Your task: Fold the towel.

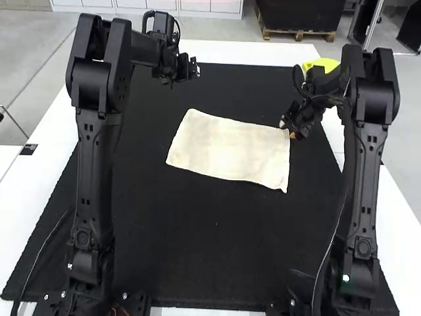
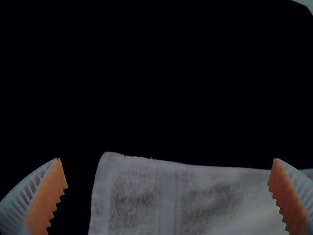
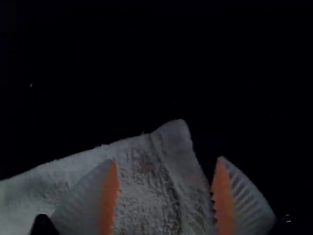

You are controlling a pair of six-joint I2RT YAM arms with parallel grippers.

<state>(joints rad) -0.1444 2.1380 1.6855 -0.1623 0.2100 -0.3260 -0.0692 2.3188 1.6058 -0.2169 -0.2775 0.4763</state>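
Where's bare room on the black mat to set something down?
The black mat is open nearer than the cream cloth towel, between the black left arm and black right arm, and again beyond the towel's far edge. It's crowded at the towel's far right corner, where the right gripper sits.

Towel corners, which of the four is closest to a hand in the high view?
The far corner on the right of the towel: the right hand is close beside it, while the other three corners lie clearly apart from both hands.
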